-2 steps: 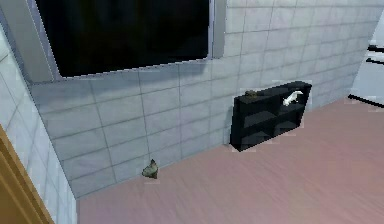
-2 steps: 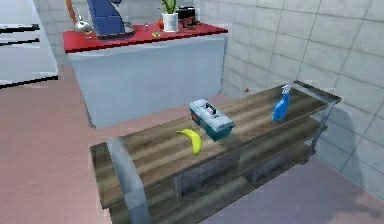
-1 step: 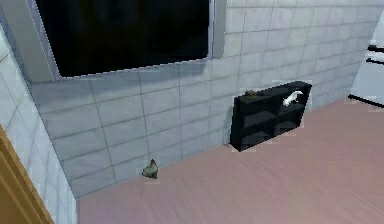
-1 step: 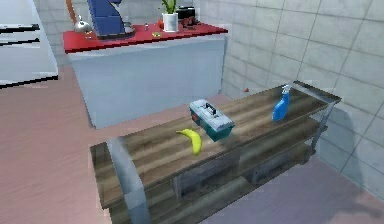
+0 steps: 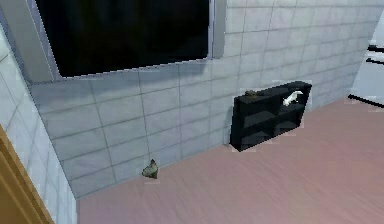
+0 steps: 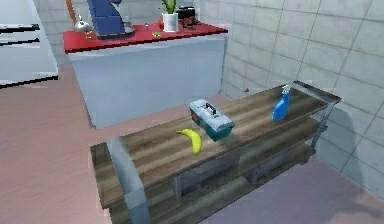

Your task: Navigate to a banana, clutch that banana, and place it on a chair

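A yellow banana (image 6: 191, 140) lies on the wooden top of a low long table (image 6: 150, 160) in the arm side view, near the table's middle. Right beside it sits a teal and grey toolbox (image 6: 212, 118). A blue spray bottle (image 6: 282, 103) stands farther along the same tabletop toward the arm side view's right.
Behind the table a red-topped counter (image 6: 140, 40) carries a potted plant (image 6: 170, 14) and a blue-grey appliance (image 6: 105, 15). In the forward view a black low shelf (image 5: 270, 115) stands against the tiled wall, a large dark window (image 5: 130, 30) above, a small grey object (image 5: 151, 169) on the pink floor.
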Available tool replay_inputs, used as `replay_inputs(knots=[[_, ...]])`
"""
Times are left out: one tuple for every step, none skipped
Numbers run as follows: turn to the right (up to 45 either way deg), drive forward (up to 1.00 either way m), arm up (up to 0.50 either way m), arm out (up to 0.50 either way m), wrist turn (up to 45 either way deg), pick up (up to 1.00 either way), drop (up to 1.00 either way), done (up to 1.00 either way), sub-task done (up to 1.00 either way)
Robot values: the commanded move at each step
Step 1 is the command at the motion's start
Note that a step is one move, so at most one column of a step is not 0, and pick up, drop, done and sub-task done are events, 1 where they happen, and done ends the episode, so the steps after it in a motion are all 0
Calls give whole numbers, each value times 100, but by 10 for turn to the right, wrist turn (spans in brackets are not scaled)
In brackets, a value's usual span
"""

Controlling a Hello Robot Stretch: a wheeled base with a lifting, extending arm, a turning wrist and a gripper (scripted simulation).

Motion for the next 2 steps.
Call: replay_inputs(knots=[[0, 0, 0, 46, 0, 0, 0, 0, 0], [0, 0, 0, 0, 450, 0, 0, 0, 0]])
